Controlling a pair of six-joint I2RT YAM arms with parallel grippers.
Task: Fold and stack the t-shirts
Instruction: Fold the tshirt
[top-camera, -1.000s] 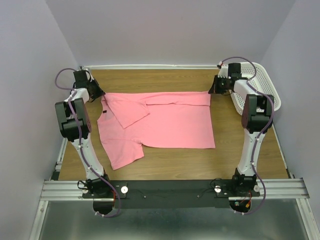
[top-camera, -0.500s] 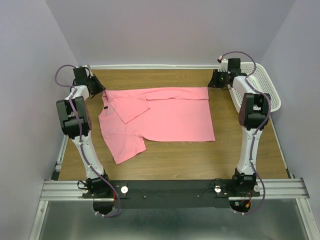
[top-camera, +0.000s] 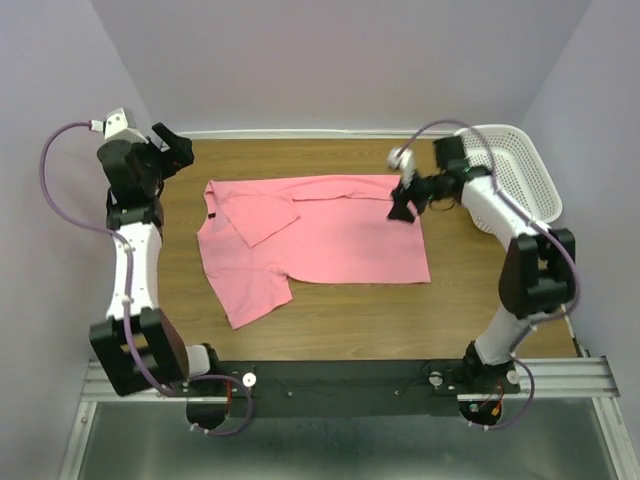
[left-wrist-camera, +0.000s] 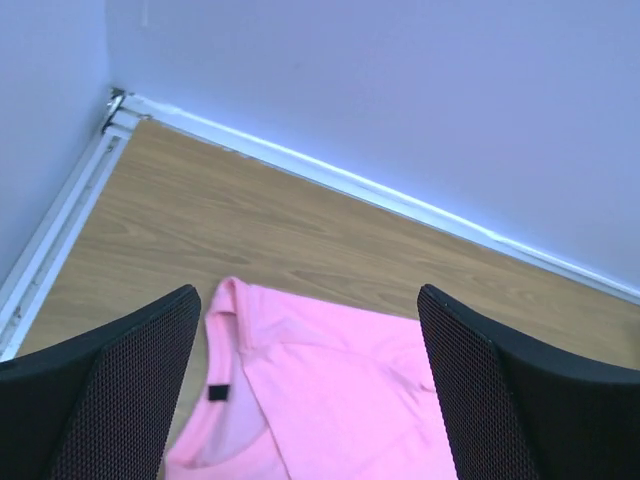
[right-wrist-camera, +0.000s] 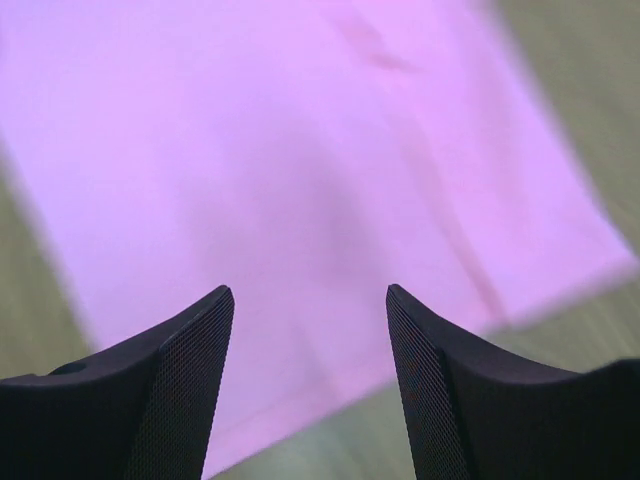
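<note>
- Left end effector (top-camera: 172, 148): fingers wide apart, empty. It has let go of the shirt's collar corner and risen clear, and now hangs over the table's (top-camera: 350, 315) far-left corner.
- Right end effector (top-camera: 402, 206): fingers apart, nothing between them. It has released the far-right shirt corner and swung inward, and now is moving well above the shirt's right part.
- T-shirt (top-camera: 330, 240): dropped and lying flat mid-table, nearer the far edge than a second ago. One sleeve is folded onto the chest, the other sticks out toward the near-left.
- Reading: the spread-and-place step looks finished. Folding has barely begun and nothing is stacked.
- Count: one t-shirt, one basket (top-camera: 528, 165) at the far-right corner, two arms.
</note>
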